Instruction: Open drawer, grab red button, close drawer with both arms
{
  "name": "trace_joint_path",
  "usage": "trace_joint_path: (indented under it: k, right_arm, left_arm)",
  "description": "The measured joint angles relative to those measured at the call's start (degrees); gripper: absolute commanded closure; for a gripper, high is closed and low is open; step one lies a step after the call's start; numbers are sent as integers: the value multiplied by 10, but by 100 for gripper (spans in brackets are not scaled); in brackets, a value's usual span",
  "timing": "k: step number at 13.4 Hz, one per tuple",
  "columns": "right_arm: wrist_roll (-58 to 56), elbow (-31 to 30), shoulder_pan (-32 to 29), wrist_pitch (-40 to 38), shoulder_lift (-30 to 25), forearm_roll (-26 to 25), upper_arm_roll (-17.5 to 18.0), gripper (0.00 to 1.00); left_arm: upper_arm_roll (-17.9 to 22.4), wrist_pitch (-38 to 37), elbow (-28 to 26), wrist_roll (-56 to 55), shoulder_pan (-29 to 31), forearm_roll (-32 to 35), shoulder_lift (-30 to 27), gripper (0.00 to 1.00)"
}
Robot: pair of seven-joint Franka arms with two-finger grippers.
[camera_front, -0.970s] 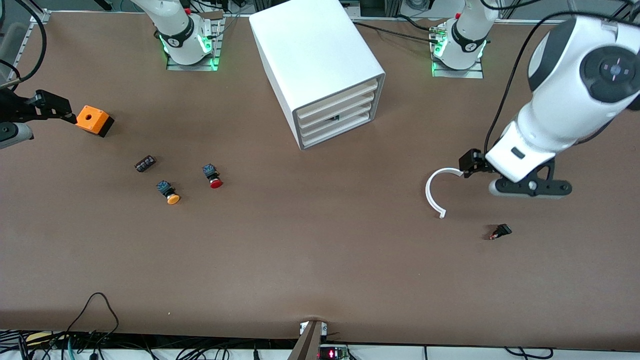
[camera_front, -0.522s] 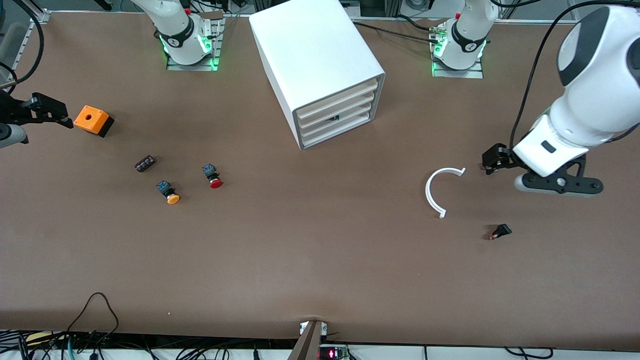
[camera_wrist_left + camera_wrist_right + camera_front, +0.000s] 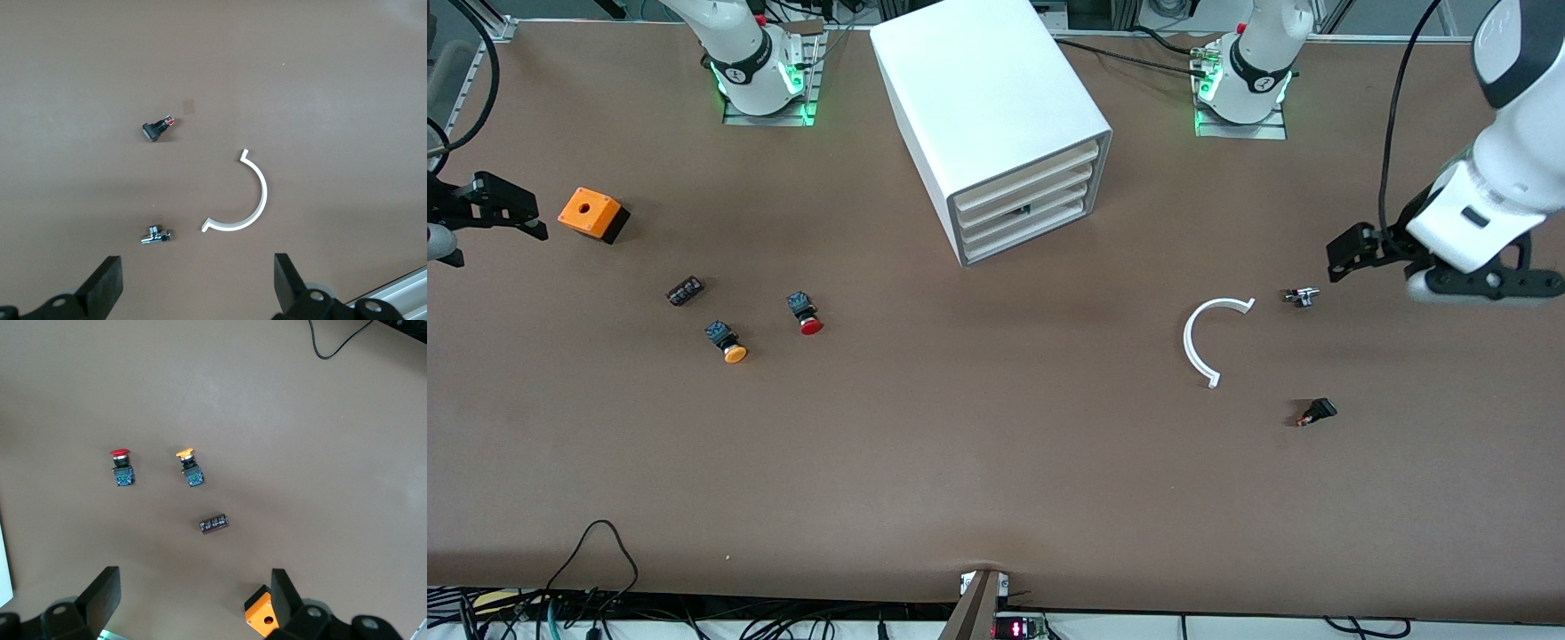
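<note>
A: A brown table is seen, with a white drawer cabinet between the arm bases, all drawers shut. Where is the button found?

B: On the table, beside the yellow-capped button, toward the right arm's end.

A: And the grippers?

B: The right gripper is held empty with jaws wide, just beside the orange box; the left gripper is likewise spread, near the white arc.

A: Risks?

B: The yellow-capped button could be taken by mistake, being so close.

an orange box, a yellow-capped button, a white arc lie on the table.
</note>
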Motion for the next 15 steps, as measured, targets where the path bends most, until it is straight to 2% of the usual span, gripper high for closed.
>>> trace_joint_path:
  k: [2, 4, 8, 15]
  right_arm:
    - [0, -7, 0, 10, 1, 0, 0, 0]
    - [0, -40, -1, 40, -9, 0, 0, 0]
    - [0, -121, -1, 86, -65, 0, -5, 0]
    - [0, -133, -1, 55, -77, 0, -8, 0]
  left_arm:
    - [-1, -14, -22, 3, -3, 0, -23, 0]
    - [-2, -22, -25, 4, -6, 0, -27, 0]
    - [-2, -26, -26, 5, -6, 0, -26, 0]
    - [-2, -26, -26, 7, -6, 0, -26, 0]
